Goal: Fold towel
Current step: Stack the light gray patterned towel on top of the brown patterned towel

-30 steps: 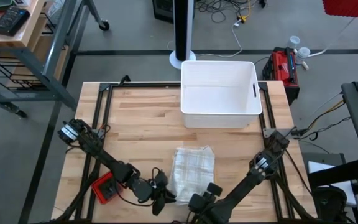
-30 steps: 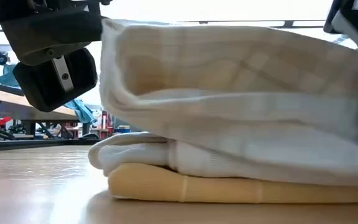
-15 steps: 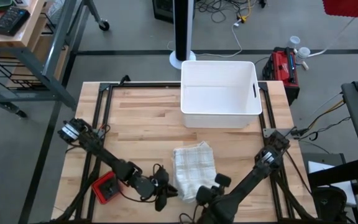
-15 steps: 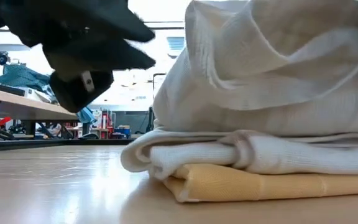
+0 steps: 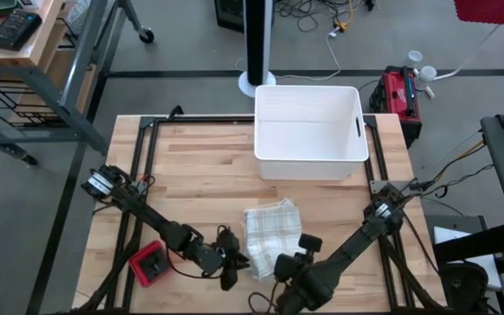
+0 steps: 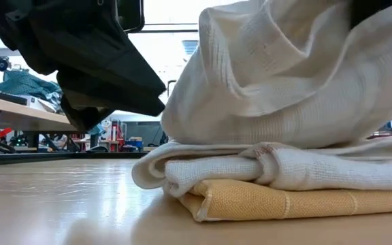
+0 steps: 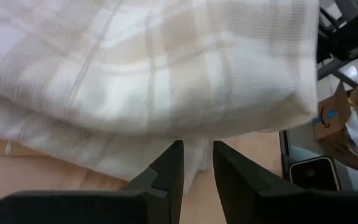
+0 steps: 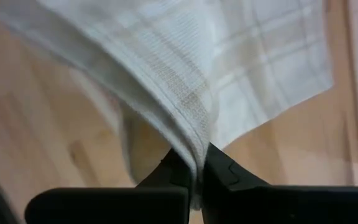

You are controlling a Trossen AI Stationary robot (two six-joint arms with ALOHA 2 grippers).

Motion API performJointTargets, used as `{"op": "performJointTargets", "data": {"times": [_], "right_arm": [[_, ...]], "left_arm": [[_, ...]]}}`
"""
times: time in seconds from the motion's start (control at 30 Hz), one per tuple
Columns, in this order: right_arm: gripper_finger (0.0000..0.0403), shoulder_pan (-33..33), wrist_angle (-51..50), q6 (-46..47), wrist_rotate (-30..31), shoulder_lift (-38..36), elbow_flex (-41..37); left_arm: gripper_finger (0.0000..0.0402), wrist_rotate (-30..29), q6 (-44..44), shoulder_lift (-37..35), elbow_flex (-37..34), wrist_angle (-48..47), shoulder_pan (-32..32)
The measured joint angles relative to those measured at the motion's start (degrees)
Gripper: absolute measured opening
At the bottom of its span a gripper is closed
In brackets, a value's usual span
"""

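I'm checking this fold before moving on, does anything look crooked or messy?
Yes. The white and beige checked cloth towel sits askew on the wooden table, and its upper layer bunches up unevenly where the right hand pinches one edge.

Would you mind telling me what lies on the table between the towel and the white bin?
Nothing: in the high view, only bare wooden tabletop separates the towel from the white bin.
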Motion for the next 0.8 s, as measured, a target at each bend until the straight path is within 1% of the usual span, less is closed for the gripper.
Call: {"op": "performJointTargets", "data": {"times": [0.07, 0.13, 0.2, 0.3, 0.4, 0.53, 0.67, 0.8], "right_arm": [[0.0001, -0.4, 0.0, -0.6, 0.7, 0.0, 0.0], [0.0001, -0.4, 0.2, -1.5, 0.4, 0.1, -0.2], [0.0001, 0.0, 0.5, -1.5, 0.2, 0.8, -0.2], [0.0001, 0.3, 1.2, -1.6, -3.1, 2.3, -1.1], [0.001, 1.0, 5.1, -2.8, -7.2, 2.6, -1.9], [0.0061, 2.2, 10.5, -3.4, -8.4, 3.1, -2.8], [0.012, 2.5, 10.8, -3.4, -8.7, 3.4, -2.8], [0.0163, 3.5, 11.2, -2.2, -9.0, 3.8, -2.8]], "left_arm": [[0.0076, 0.5, 1.0, -0.3, 0.0, -0.6, 0.0], [0.0076, 2.2, 1.6, -1.3, 0.0, -2.4, 0.0], [0.0076, 3.2, 4.0, -2.8, 0.0, -5.1, -0.2], [0.0076, 3.5, 6.2, -5.2, 0.0, -9.7, -0.6], [0.0076, 3.5, 7.4, -7.3, 0.0, -13.1, -0.7], [0.0076, 2.9, 8.9, -8.6, 0.0, -13.7, -0.7], [0.0076, 3.1, 9.9, -8.4, 0.0, -13.1, -1.2], [0.0076, 3.6, 11.9, -7.6, 0.0, -13.3, -2.6]]}}
